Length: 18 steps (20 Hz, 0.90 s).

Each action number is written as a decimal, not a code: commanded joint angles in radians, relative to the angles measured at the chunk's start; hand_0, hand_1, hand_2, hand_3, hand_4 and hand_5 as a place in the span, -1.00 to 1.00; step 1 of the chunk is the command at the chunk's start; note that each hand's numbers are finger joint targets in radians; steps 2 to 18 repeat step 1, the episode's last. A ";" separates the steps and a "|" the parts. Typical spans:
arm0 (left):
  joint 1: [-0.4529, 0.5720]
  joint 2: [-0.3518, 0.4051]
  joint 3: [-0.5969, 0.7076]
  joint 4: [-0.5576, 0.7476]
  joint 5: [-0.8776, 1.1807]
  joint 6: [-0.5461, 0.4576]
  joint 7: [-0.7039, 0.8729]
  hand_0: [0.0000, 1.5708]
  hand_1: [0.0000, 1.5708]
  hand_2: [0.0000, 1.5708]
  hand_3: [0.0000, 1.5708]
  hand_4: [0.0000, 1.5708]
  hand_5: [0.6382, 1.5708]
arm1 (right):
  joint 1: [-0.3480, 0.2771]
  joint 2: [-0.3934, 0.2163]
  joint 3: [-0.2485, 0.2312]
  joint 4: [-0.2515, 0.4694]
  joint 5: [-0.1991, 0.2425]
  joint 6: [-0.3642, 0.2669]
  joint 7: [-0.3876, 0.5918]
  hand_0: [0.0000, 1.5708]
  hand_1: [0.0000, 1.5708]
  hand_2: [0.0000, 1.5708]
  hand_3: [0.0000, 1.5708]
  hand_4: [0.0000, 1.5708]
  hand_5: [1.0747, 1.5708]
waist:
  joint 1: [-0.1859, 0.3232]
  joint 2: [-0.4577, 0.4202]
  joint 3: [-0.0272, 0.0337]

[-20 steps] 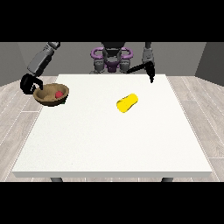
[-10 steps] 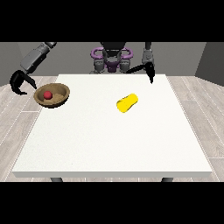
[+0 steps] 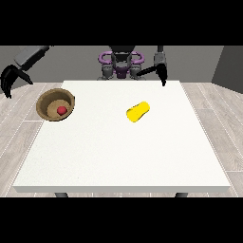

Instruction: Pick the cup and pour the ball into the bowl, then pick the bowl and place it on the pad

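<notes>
- Front view: the hand at the view's left (image 3: 10, 79) hung off the white table (image 3: 118, 156), out past its left edge, with its fingers spread apart and pointing downward, holding nothing.
- The brown bowl (image 3: 55, 104) sat just below and to the right of that hand, apart from it, on the table's left edge and partly overhanging it.
- A red ball (image 3: 60, 110) lay inside the bowl.
- The yellow cup (image 3: 137, 111) lay on its side well to the right of the bowl, nearer the table's middle, touched by neither hand.
- The hand at the view's right (image 3: 162, 73) hung by the table's far edge, above and right of the cup, fingers pointing down; I cannot tell whether they were apart or together.
- Nothing lay between the left-side hand and the bowl.
</notes>
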 commanded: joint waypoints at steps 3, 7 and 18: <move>0.024 -0.011 0.008 0.069 0.000 0.004 0.012 -1.00 -1.00 -1.00 -1.00 -1.00 1.00 | -0.044 -0.092 -0.021 -0.009 -0.038 0.134 0.113 -1.00 -1.00 -0.76 -0.63 -1.00 0.73 | -0.022 -0.104 -0.0020; 0.024 -0.011 0.008 0.069 0.000 0.004 0.012 -1.00 -1.00 -1.00 -1.00 -1.00 1.00 | -0.044 -0.092 -0.021 -0.009 -0.038 0.134 0.113 -1.00 -1.00 -0.76 -0.63 -1.00 0.73 | -0.022 -0.104 -0.0020; 0.024 -0.011 0.008 0.069 0.000 0.004 0.012 -1.00 -1.00 -1.00 -1.00 -1.00 1.00 | -0.044 -0.092 -0.021 -0.009 -0.038 0.134 0.113 -1.00 -1.00 -0.76 -0.63 -1.00 0.73 | -0.022 -0.104 -0.0020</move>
